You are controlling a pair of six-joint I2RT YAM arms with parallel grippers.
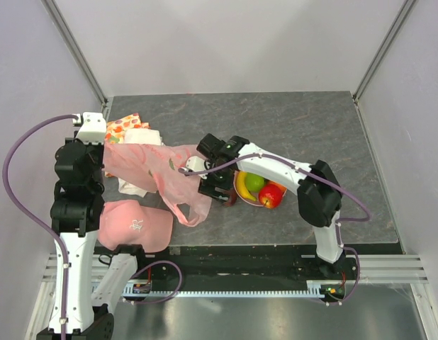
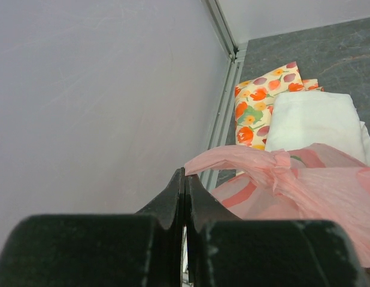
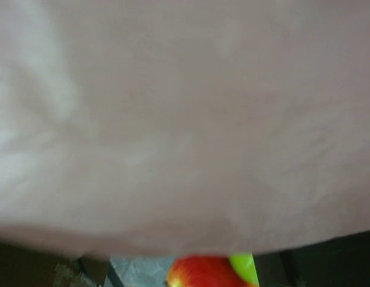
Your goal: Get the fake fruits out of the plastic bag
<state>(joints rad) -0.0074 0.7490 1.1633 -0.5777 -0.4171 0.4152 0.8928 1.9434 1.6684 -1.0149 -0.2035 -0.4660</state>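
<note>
- Top view: the thin, crinkly, translucent pale-pink plastic bag (image 1: 152,166) is stretched between the two arms over the left half of the dark grey table (image 1: 311,127). Its long axis runs left to right, dipping slightly toward the right. One handle loop (image 1: 192,212) droops toward the near edge.
- The left gripper (image 1: 105,151) meets the bag's left end. The right gripper (image 1: 208,183) sits at its right end with the jaws open, partly hidden by film.
- Just right of the bag, a flat pink round plate (image 1: 235,190) carries a yellow plastic banana (image 1: 242,178), a glossy green apple (image 1: 254,183) and a glossy red apple (image 1: 271,196).
- An opaque pink cap (image 1: 134,225) near the left base bears a white logo too small to read.
- Left wrist view: the left gripper (image 2: 184,173) has its black fingers pressed together, pinching a twisted edge of the plastic bag (image 2: 305,185). The red and green print on the film is not legible.
- Beyond the bag lie a fruit-printed cloth (image 2: 257,107) and a folded white cloth (image 2: 314,122).
- Right wrist view: blurred pink film of the plastic bag (image 3: 185,119) fills nearly everything. Under its lower edge show the red apple (image 3: 203,272) and the green apple (image 3: 245,263).
</note>
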